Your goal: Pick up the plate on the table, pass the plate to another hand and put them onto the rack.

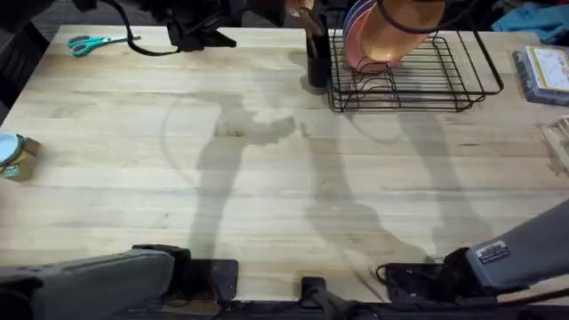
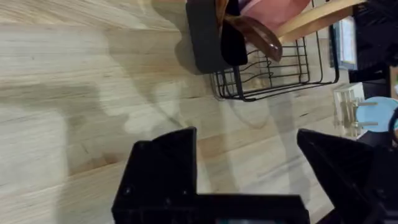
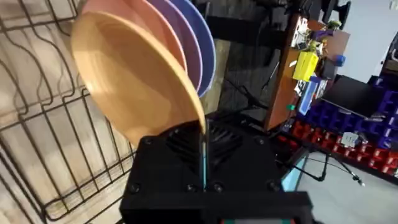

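Note:
The orange-tan plate (image 1: pixel 397 36) leans tilted over the back of the black wire rack (image 1: pixel 418 82). In the right wrist view the plate (image 3: pixel 134 87) stands on edge against the rack wires (image 3: pixel 37 115). Its rim runs down into my right gripper (image 3: pixel 204 149), which is shut on it. Close behind it stand a pink plate, a purple plate and a blue plate (image 3: pixel 202 43). My left gripper (image 2: pixel 249 168) hangs open over bare table (image 2: pixel 74 99), short of the rack (image 2: pixel 267 78), with nothing between its fingers.
A black utensil holder (image 1: pixel 316 58) with wooden utensils stands against the rack's left side. Teal scissors (image 1: pixel 89 42) lie at the far left corner and a small tin (image 1: pixel 13 156) at the left edge. A blue box (image 1: pixel 542 71) sits right of the rack.

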You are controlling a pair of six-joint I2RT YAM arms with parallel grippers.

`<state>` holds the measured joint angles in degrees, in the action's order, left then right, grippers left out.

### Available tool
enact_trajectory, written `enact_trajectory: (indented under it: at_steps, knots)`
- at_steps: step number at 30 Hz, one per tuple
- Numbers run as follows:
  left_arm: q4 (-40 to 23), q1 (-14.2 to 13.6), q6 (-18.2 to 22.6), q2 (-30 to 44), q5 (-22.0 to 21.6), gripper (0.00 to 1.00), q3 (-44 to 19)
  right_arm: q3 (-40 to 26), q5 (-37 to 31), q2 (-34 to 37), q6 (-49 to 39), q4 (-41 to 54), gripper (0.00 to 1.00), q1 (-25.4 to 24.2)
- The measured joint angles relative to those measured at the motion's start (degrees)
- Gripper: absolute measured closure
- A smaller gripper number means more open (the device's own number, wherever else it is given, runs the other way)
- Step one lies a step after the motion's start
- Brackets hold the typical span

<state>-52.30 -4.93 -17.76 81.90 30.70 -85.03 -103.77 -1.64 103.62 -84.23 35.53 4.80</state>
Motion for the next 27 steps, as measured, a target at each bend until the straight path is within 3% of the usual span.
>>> enact_trajectory:
  at_steps: [13, 27]
  knots:
    - [-0.01, 0.00, 0.00, -0.01, 0.00, 0.007, 0.00, 0.00, 0.42, 4.39, 4.33, -7.24, 0.968, -0.22]
    - [-0.01, 0.00, 0.00, 0.01, 0.00, 0.007, 0.00, 0.00, 0.40, 4.59, 8.22, -5.99, 0.968, -0.22]
